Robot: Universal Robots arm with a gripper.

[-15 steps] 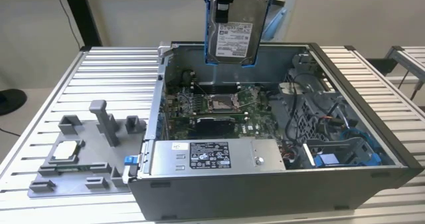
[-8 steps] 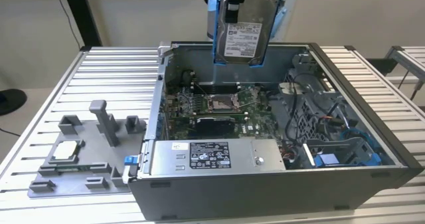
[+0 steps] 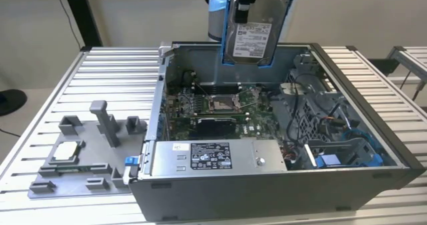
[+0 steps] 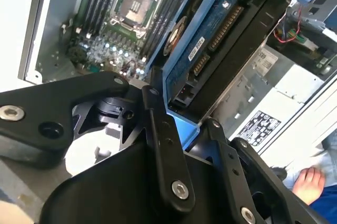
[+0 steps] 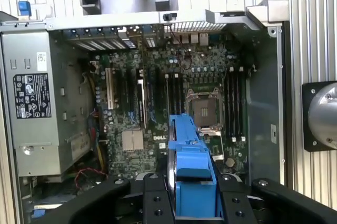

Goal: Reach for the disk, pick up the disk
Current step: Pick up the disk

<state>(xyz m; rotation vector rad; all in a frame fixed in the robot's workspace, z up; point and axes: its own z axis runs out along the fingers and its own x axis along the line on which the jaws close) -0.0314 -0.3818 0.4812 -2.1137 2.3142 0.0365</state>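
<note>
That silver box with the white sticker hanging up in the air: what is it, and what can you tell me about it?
It is a flat rectangular silver metal hard drive with a white printed label and blue plastic rails along its sides. It hangs upright, lifted clear above the open grey computer case, touching nothing below. The black end effector is shut on it, gripping its blue rail. In the second wrist view its underside shows a blue circuit board with a row of connector pins.

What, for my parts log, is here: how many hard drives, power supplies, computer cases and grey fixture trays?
hard drive: 1
power supply: 1
computer case: 1
grey fixture tray: 1
Total: 4
</note>
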